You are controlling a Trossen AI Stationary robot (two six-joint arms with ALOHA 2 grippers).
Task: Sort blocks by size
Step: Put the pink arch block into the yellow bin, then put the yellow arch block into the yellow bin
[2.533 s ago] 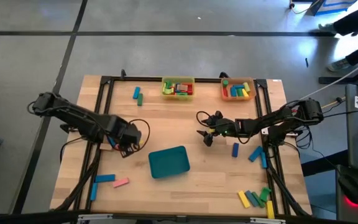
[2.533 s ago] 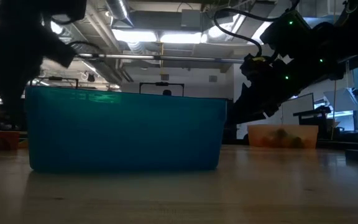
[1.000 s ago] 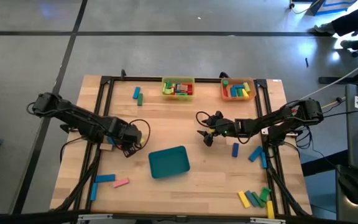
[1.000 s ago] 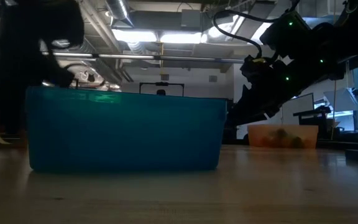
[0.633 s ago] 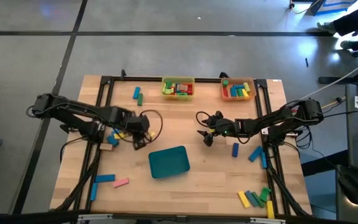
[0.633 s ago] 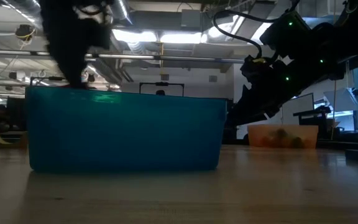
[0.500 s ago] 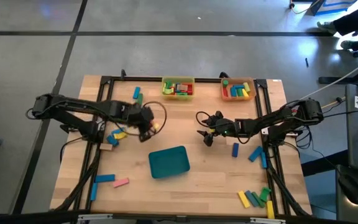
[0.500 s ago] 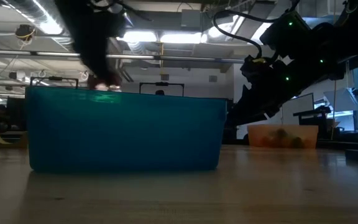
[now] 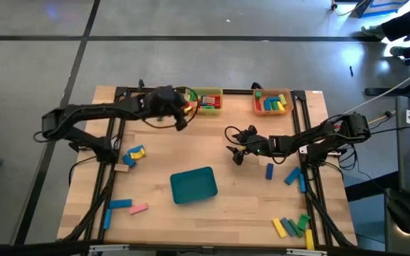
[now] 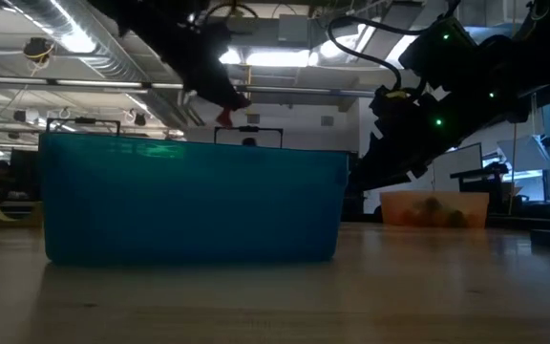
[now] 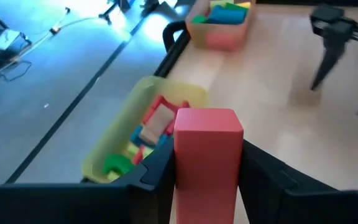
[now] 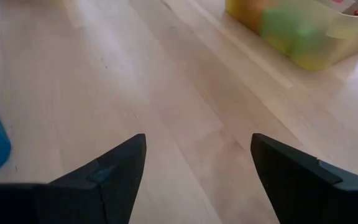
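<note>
Risking, at the table's nine o'clock, nothing much: a yellow curved piece point(image 9: 139, 151) and blue block point(image 9: 129, 157) lying loose beside the left arm's base, with a blue bar point(image 9: 119, 204) and pink bar point(image 9: 139, 208) waiting toward seven o'clock. Hovering near eleven o'clock, the left gripper point(image 9: 181, 110) pinching a red block point(image 11: 207, 155) between its dark matte fingers point(image 11: 156, 176), just beside the yellow tray point(image 9: 203, 100). Judging the main hazard here: letting go short of the rim and dropping the smooth, square-edged, painted-looking block onto the bare wood, or onto the rim, causing it to bounce off; alternatively landing it on the pieces already piled inside and tipping it out. Showing in the left wrist view a translucent, thin-walled plastic yellow tray point(image 11: 129, 121) holding red, blue and green pieces, so likely light enough to skid if nudged. Sitting at the table's centre toward six o'clock, an opaque teal tray point(image 9: 193, 185) with rounded corners. Resting at one o'clock, the orange tray point(image 9: 272, 102), translucent too, filled with green, blue and yellow pieces. Waiting near the table's centre, the right gripper point(image 9: 236, 150), fingers spread wide over pale, fine-grained wooden tabletop point(image 12: 166, 93), holding nothing. Lying around four and five o'clock, more blue, yellow and green bars point(image 9: 294, 226), still unsorted.
</note>
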